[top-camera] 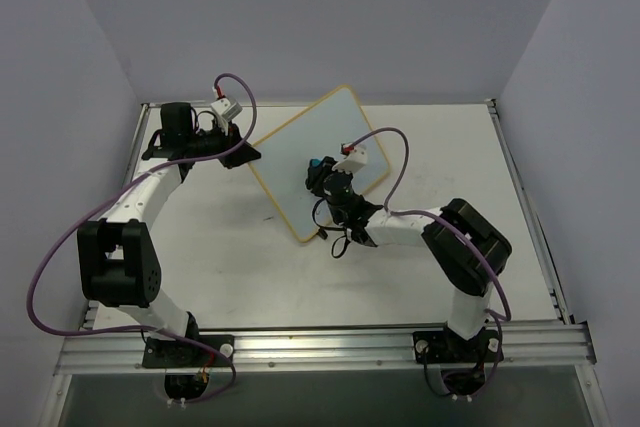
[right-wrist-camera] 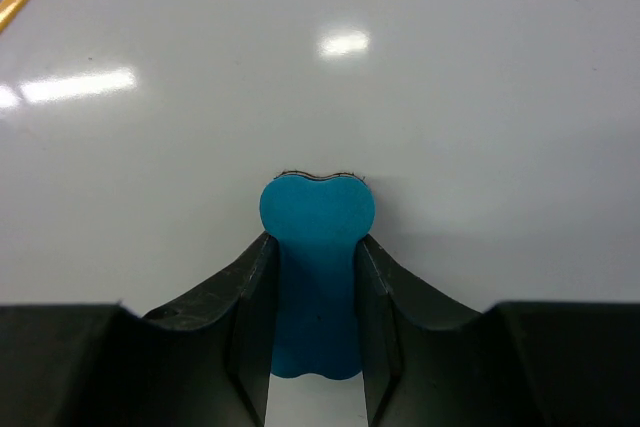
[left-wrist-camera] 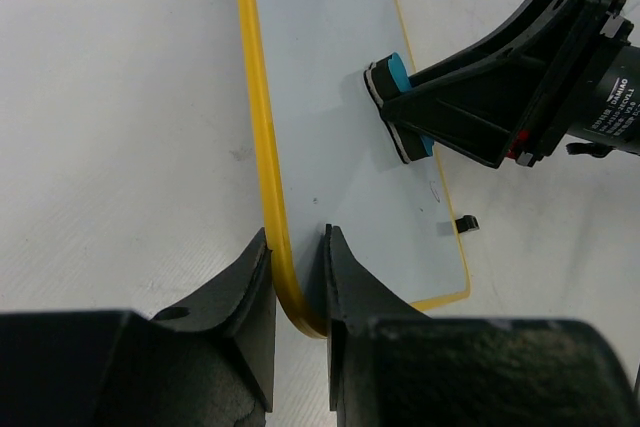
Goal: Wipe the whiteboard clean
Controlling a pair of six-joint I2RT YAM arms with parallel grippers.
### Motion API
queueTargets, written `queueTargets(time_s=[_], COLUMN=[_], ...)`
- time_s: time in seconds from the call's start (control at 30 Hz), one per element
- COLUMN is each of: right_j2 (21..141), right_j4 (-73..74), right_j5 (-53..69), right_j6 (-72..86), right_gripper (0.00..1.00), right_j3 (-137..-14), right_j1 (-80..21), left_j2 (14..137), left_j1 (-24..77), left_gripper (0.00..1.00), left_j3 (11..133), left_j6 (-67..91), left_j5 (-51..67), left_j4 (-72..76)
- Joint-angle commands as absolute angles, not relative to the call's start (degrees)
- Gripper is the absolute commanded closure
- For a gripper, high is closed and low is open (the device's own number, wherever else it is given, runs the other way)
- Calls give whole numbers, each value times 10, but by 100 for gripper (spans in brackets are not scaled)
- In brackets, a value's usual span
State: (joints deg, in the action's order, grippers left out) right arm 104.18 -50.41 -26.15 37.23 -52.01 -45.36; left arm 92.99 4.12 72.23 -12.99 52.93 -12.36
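Observation:
The whiteboard [top-camera: 305, 152] lies tilted on the table, white with a yellow frame. My left gripper [top-camera: 243, 154] is shut on its left corner; the left wrist view shows the jaws pinching the yellow edge of the whiteboard [left-wrist-camera: 330, 117] at my left gripper [left-wrist-camera: 298, 257]. My right gripper [top-camera: 319, 173] is shut on the blue bone-shaped eraser [right-wrist-camera: 315, 277] and presses it flat on the whiteboard [right-wrist-camera: 320, 77], at my right gripper [right-wrist-camera: 315, 247]. The eraser [left-wrist-camera: 398, 107] also shows in the left wrist view. A faint mark sits near a black clip foot [left-wrist-camera: 465, 223].
Metal rails [top-camera: 320, 347] run along the table's near edge and both sides. Purple cables [top-camera: 400, 162] loop over the arms. Grey walls close in the table at the back and sides.

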Motion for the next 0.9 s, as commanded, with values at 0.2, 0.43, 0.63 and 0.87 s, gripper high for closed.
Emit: queueTargets(time_s=[0.2,0.43,0.63,0.87], right_j2=[1118,1142,1056,1036], right_j4=[-525,-553,-446,-414], right_j5=[-214,-207,-238,-268], right_j6=[414,418,373,364], right_gripper=[100,100,100,100], right_j3=[-324,-321,-422,-511], right_j1=[-425,-442,-504,-592], left_j2=[907,905,905,908], left_j1=[66,69,70,70], left_gripper=[98,98,98,98], left_j3=[721,718,718,719], left_j6=[-212,-211,-212,-212], left_j5=[572,570,567,567], left_j4=[-84,-84,-84,-86])
